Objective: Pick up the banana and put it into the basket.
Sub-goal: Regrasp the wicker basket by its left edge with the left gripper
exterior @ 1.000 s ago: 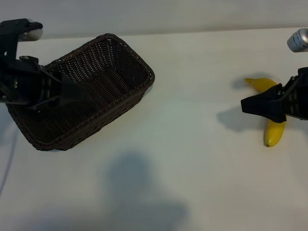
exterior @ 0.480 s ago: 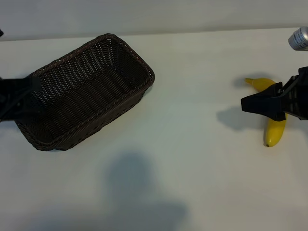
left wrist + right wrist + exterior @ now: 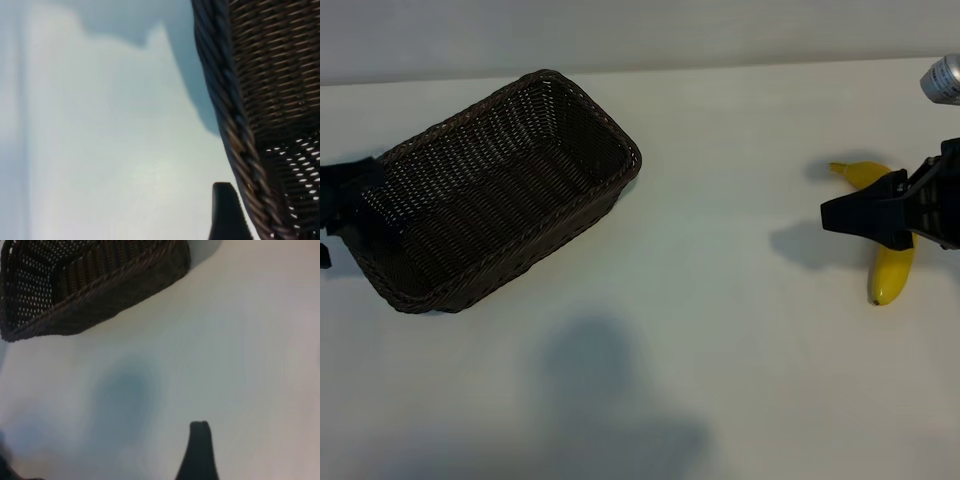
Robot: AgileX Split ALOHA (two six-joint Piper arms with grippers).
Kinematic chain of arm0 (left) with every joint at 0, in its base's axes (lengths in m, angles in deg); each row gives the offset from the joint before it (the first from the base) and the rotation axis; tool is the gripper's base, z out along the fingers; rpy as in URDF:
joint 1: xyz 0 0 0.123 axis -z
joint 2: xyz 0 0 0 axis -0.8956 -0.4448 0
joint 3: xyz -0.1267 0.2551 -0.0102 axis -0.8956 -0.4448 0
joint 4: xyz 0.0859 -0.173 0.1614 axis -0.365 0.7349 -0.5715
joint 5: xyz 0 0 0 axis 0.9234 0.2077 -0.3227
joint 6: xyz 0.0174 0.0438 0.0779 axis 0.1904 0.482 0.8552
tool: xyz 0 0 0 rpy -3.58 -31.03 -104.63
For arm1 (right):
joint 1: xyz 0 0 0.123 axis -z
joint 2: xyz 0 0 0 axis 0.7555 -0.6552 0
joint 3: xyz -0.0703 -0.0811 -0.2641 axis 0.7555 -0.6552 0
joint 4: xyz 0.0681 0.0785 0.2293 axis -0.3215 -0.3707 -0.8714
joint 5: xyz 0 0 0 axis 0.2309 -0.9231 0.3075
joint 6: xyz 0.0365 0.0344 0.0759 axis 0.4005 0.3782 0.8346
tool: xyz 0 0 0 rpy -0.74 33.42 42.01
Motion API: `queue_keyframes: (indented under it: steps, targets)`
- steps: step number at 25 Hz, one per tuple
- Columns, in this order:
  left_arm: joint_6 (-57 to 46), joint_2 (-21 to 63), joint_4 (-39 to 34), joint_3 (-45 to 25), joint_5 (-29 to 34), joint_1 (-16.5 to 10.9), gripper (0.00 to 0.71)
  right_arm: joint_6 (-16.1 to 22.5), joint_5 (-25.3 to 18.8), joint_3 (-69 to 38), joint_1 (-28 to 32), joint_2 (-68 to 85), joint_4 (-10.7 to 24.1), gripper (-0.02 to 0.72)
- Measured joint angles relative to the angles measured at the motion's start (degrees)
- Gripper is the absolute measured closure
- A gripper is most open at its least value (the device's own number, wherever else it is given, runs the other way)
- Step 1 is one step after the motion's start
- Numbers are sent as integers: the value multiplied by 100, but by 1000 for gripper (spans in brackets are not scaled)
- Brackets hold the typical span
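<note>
From my ext. cam I've got the basket (image 3: 505,190) sitting diagonally at about 10 o'clock on the white table (image 3: 720,360), nothing in it that I can see. The banana (image 3: 888,268) lies on the table at 3 o'clock, well apart from the basket, stem end toward the far edge, blunt tip toward the near edge.

R gripper (image 3: 835,215) hangs over the banana's middle at 3 o'clock, dark fingers pointing toward the basket side and covering part of the fruit. It isn't holding the banana — jaws stand wide apart, nothing between them. On R wrist cam I only catch one dark fingertip (image 3: 199,432) over bare table, with a corner of the basket farther off.

L gripper (image 3: 345,200) is at 9 o'clock, right at the basket's short end by the frame edge. L wrist cam shows one finger (image 3: 226,210) just outside the rolled rim, close beside the wicker; can't tell if it touches. Jaws part-open, and I see nothing gripped.

A silver cylinder (image 3: 942,80) pokes in at 2 o'clock.
</note>
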Motion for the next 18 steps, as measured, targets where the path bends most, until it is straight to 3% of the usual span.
queue_keyframes:
  steps: [18]
  targets:
    - [-1047,-138,-462,208,153,0,254,18,13,0,0,0,-4,109]
